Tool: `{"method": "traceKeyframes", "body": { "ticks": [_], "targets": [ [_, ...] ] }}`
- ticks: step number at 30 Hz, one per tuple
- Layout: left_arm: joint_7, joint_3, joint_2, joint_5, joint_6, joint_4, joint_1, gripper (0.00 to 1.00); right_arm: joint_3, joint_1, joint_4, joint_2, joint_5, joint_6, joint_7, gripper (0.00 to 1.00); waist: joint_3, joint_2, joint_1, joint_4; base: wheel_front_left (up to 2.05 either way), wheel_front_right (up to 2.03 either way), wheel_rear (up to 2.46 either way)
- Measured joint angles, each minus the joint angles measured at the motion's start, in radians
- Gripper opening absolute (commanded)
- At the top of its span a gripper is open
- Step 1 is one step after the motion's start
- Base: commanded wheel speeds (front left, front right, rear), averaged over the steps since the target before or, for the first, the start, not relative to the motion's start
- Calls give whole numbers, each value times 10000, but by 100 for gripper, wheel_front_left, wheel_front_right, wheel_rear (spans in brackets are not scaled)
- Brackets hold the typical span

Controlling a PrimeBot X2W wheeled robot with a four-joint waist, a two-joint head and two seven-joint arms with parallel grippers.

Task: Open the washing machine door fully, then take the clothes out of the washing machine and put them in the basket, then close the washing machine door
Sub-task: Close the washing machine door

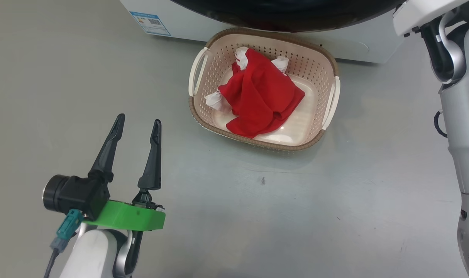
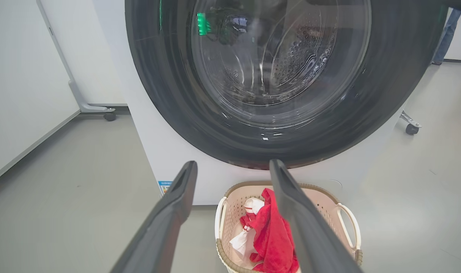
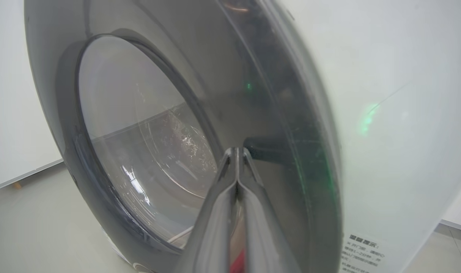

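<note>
Grey smooth floor (image 1: 334,200) and pale walls (image 2: 18,76) surround the white washing machine (image 2: 169,159), whose black-rimmed door (image 2: 177,113) lies almost flat against its front; latched or not, I cannot tell. Just before it stands the basket (image 1: 219,50), the red clothes (image 1: 259,96) heaped inside. The right gripper (image 3: 237,155), fingers pressed together and empty, points at the door's rim and is much the nearer; the left gripper (image 1: 138,119) hangs spread wide, empty, well back.

Bright even light; washing machine door (image 3: 177,132) motion-blurred
</note>
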Motion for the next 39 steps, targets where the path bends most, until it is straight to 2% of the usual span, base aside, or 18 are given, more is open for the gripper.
{"method": "traceKeyframes", "body": {
  "ticks": [13,23,30,39],
  "targets": [
    [-40,-2,-102,71,-4,326,-139,100,-460,-719,1053,-40,77,-176,-489,0,-33,0,0,178,0,0,0],
    [-42,178,-115,178,-4,556,-142,100,79,-734,1728,163,73,-69,-1068,0,-250,0,0,31,0,0,0],
    [-42,403,-52,290,-2,596,-135,100,568,236,1839,443,79,54,-1701,0,-637,0,0,-219,0,0,0],
    [-42,472,136,359,-4,706,-65,100,397,1840,1570,500,347,90,-2211,0,-1282,0,0,-741,0,0,0]
  ]
}}
